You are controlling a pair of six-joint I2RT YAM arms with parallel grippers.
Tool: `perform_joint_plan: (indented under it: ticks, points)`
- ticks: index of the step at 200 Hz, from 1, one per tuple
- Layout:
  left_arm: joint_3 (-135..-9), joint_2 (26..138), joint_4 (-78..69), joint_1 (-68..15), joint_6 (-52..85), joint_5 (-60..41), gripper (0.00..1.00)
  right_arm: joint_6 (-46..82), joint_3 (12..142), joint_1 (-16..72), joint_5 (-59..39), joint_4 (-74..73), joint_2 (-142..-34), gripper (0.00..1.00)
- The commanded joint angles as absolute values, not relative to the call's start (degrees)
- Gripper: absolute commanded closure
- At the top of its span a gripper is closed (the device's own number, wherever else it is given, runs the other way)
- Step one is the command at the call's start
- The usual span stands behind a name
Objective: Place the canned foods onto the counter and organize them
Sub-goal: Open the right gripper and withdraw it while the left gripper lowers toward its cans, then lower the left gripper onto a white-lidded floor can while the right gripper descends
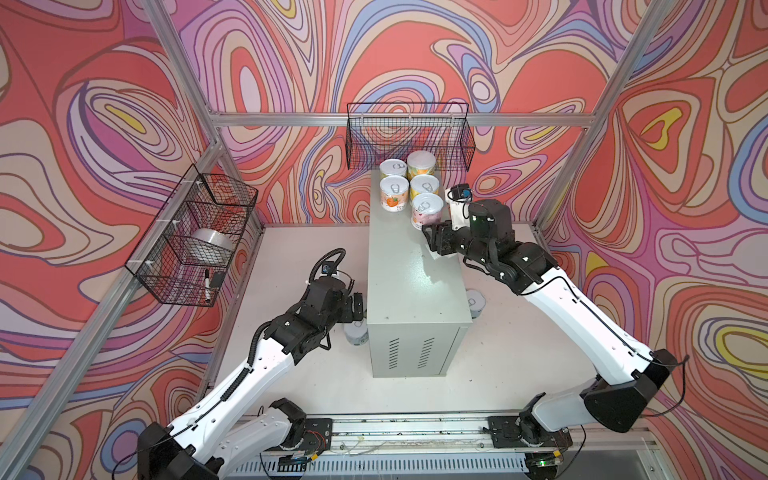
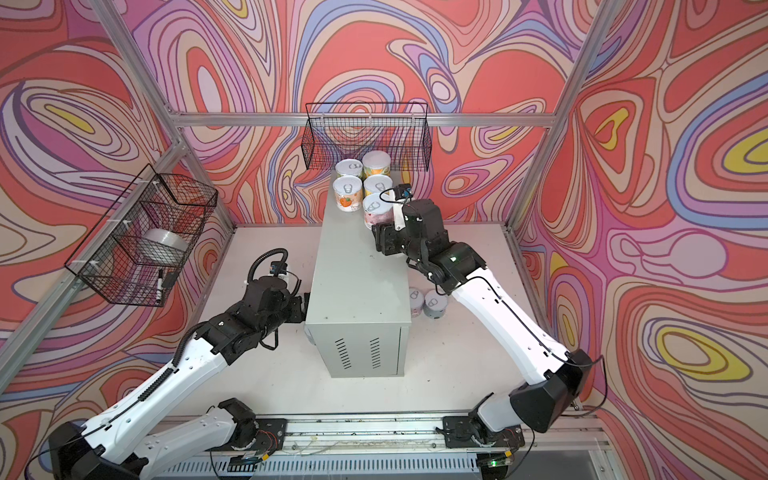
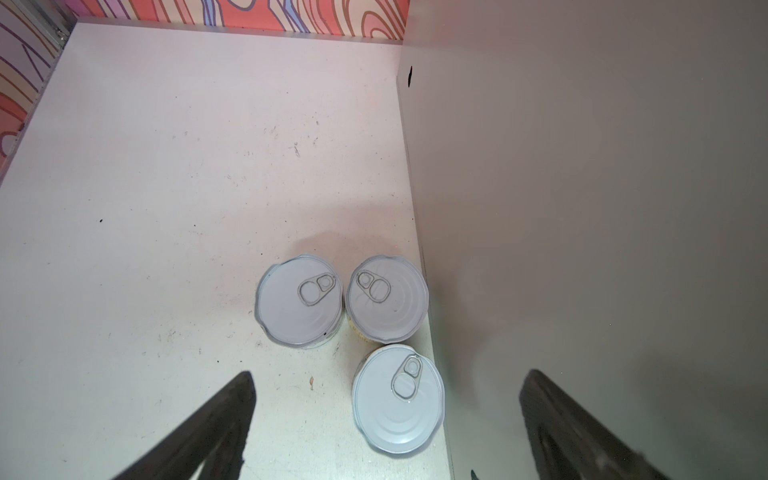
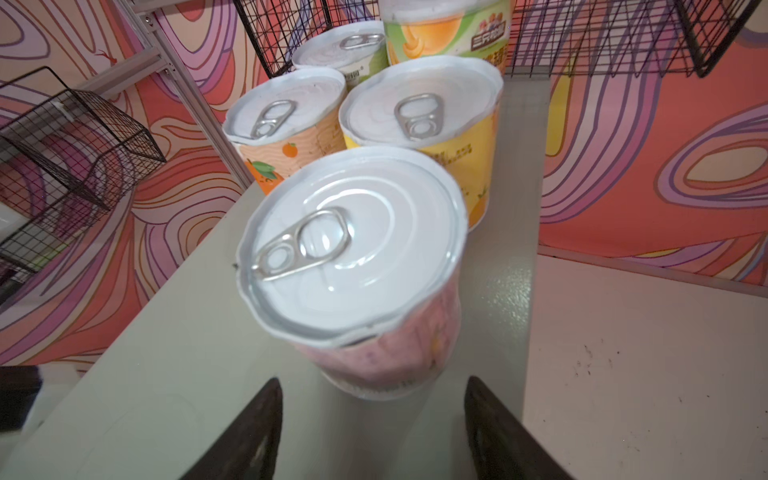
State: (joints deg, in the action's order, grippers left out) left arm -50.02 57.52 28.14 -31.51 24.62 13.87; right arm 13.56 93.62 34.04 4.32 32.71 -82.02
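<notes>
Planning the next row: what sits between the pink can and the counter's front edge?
Only the right hand, close by the pink can; otherwise the counter top is bare, in both top views.

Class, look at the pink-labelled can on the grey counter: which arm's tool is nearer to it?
Right. The right tool sits open just short of the pink-labelled can, above the counter. The left tool hangs low beside the counter, over three tabletop cans.
</notes>
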Motion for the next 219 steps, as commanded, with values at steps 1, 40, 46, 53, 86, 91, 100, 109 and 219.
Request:
perform_joint_plan:
  ticks: [1,40,46,53,86,91,100,109,219]
  points:
    - [-50.45,57.61,32.15,-31.16,24.42,15.86,0.00,16.09,93.31,33.87,1.50,36.09,-76.19,0.27]
    - [-49.79,58.09,36.08,-31.11,26.30,13.61,0.01,21.05,89.35,33.86,5.88,42.33,-69.77,0.25]
    - [-49.64,58.18,36.65,-31.11,26.58,12.92,0.01,21.70,88.98,33.85,6.45,43.99,-69.32,0.24]
    - [-49.20,58.18,37.17,-31.11,26.71,12.01,0.01,22.09,88.42,33.84,7.27,45.36,-68.81,0.22]
    - [-46.20,58.95,35.51,-31.11,26.75,6.45,0.00,23.27,83.32,33.72,11.53,48.22,-67.43,0.15]
    - [-46.01,59.41,35.16,-31.16,26.92,5.30,0.00,23.55,82.45,33.54,11.09,48.11,-67.48,0.15]
    - [-45.67,60.44,34.38,-31.11,27.78,3.41,0.00,24.01,80.77,33.08,9.97,47.42,-67.55,0.15]
    - [-45.13,61.56,33.36,-31.11,28.90,1.61,0.00,24.53,79.13,32.81,8.60,46.56,-67.80,0.15]
    - [-39.64,66.82,23.44,-31.11,32.66,-0.70,0.02,25.94,77.17,30.77,2.11,42.23,-66.44,0.14]
